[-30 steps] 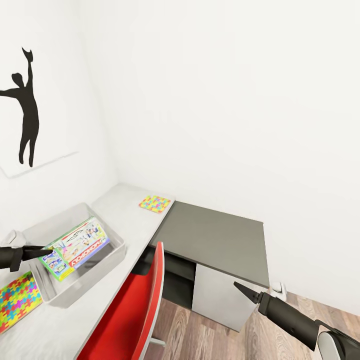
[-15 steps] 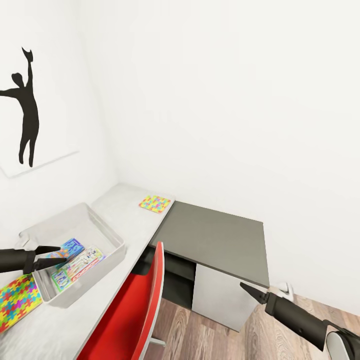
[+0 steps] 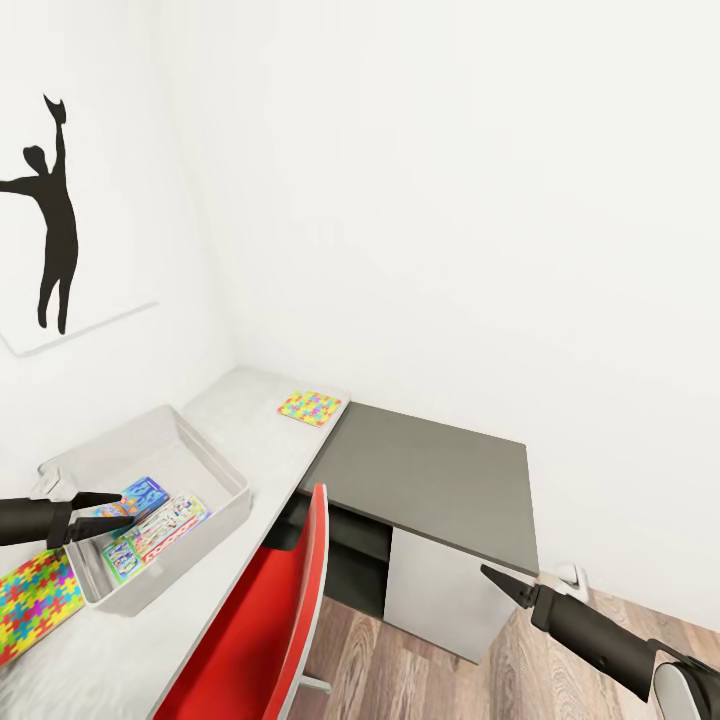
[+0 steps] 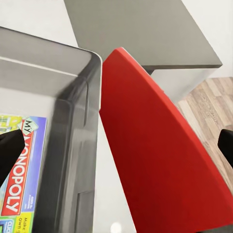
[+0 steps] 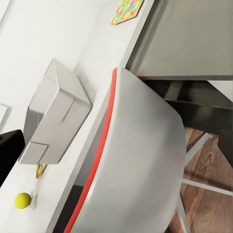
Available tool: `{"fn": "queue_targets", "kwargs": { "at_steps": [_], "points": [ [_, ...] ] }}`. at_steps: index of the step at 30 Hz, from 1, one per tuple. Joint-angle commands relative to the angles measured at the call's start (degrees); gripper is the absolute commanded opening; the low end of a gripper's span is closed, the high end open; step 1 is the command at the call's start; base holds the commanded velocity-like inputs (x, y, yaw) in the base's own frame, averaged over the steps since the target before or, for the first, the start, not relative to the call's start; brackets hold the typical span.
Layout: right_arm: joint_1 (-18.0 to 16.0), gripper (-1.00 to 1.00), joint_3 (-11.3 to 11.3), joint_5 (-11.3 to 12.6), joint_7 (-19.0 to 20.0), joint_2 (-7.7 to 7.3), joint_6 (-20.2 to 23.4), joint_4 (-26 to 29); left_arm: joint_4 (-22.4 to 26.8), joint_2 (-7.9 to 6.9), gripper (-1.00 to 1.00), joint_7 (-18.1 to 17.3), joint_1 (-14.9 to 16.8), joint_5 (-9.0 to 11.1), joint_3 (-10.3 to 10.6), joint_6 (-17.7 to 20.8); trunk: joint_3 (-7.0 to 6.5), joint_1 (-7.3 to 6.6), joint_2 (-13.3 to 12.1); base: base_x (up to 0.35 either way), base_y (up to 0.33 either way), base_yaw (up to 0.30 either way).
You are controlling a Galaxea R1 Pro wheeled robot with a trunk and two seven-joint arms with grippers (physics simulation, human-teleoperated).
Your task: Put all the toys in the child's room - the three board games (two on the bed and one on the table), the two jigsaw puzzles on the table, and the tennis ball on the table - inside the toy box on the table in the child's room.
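Left claw (image 3: 105,512) open, Monopoly game (image 3: 160,533) dropped into toy box (image 3: 215,465)

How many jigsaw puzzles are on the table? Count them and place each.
2. One jigsaw puzzle lies at the table's far end; the other lies beside the toy box, at the picture's left edge.

Over the last second the Monopoly board game (image 3: 160,528) left my left gripper (image 3: 108,508): it was propped tilted on the toy box (image 3: 225,478) rim at lower left of frame, now it lies flat on the box floor beside the blue game (image 3: 135,497). Left gripper dropped slightly and its jaws stand apart, empty. Right gripper (image 3: 497,585) at lower right slid a little down and right. Last half second: nothing moved.
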State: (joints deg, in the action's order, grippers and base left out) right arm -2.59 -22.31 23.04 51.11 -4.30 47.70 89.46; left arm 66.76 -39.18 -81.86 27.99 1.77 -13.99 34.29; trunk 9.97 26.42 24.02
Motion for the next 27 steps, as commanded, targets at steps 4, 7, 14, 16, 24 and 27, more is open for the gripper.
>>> {"fn": "queue_targets", "kwargs": {
  "at_steps": [4,7,14,16,24,27],
  "points": [
    [-0.05,1.0,-0.07,0.13,0.13,0.0,0.29,0.01,0.05,-0.06,1.0,-0.23,0.05,0.08,-0.02,0.65,0.12,0.03,0.12,0.0,0.0,0.0],
    [-0.05,1.0,-0.08,0.22,0.13,0.0,0.29,0.01,0.13,-0.15,1.0,-0.34,0.03,0.1,-0.08,0.69,0.12,0.03,0.12,0.0,0.0,0.0],
    [-0.05,1.0,-0.14,0.43,0.2,-0.03,0.29,0.01,1.25,-0.26,1.0,-0.83,0.04,0.2,-0.37,0.81,0.07,0.03,0.12,0.0,0.0,0.0],
    [-0.05,1.0,-0.13,0.49,0.21,-0.05,0.29,0.01,1.83,-0.27,1.0,-0.93,0.05,0.3,-0.47,0.94,-0.02,0.03,0.12,0.0,0.0,0.0],
    [-0.05,1.0,-0.18,0.63,0.23,-0.16,0.22,0.01,3.4,-0.49,1.0,-1.16,0.05,0.7,-0.78,3.23,-0.64,0.03,0.12,0.0,0.0,0.0],
    [-0.05,1.0,-0.19,0.67,0.28,-0.17,0.21,0.01,3.66,-0.61,1.0,-1.19,0.05,0.8,-0.84,4.93,-0.91,0.03,0.12,0.0,0.0,0.0]
  ]
}}
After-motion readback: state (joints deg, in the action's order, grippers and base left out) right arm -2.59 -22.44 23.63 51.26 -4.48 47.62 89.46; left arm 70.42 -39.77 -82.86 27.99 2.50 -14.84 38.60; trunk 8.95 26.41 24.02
